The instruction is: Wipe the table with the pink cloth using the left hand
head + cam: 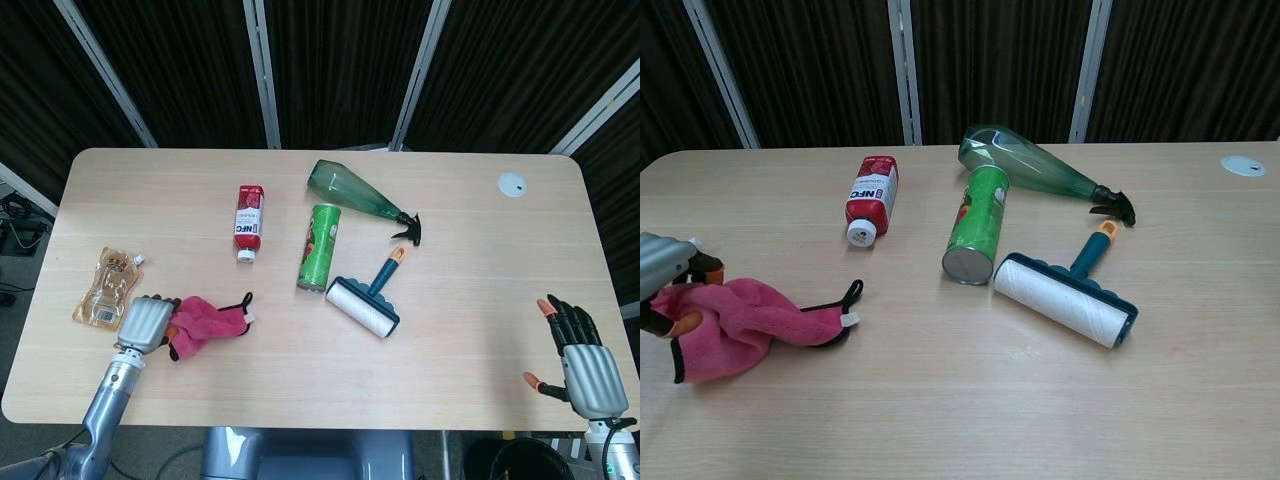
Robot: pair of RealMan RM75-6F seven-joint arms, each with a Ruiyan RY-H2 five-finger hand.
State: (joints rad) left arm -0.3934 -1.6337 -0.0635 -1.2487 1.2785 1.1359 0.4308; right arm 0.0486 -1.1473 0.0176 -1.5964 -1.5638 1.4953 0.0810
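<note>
Left hand (145, 322), ribbed grey metal shell with orange fingertips, grips the cloth (204, 319) at the table's (470, 330) near-left, just beside a flat amber pouch (108, 288). Cloth is pink fuzzy terry, bunched, black-edged with a loop trailing right. Chest view crops most of that hand, so finger placement is probably a curl over the cloth's left end. Right hand (575, 350) hovers off the near-right corner, fingers apart, holding nothing. Mid-table: red bottle (248, 221) lying flat, green cylindrical can (319, 246), translucent green spray bottle (361, 199), white lint roller (364, 305) in teal frame. Table is pale woodgrain laminate.
</note>
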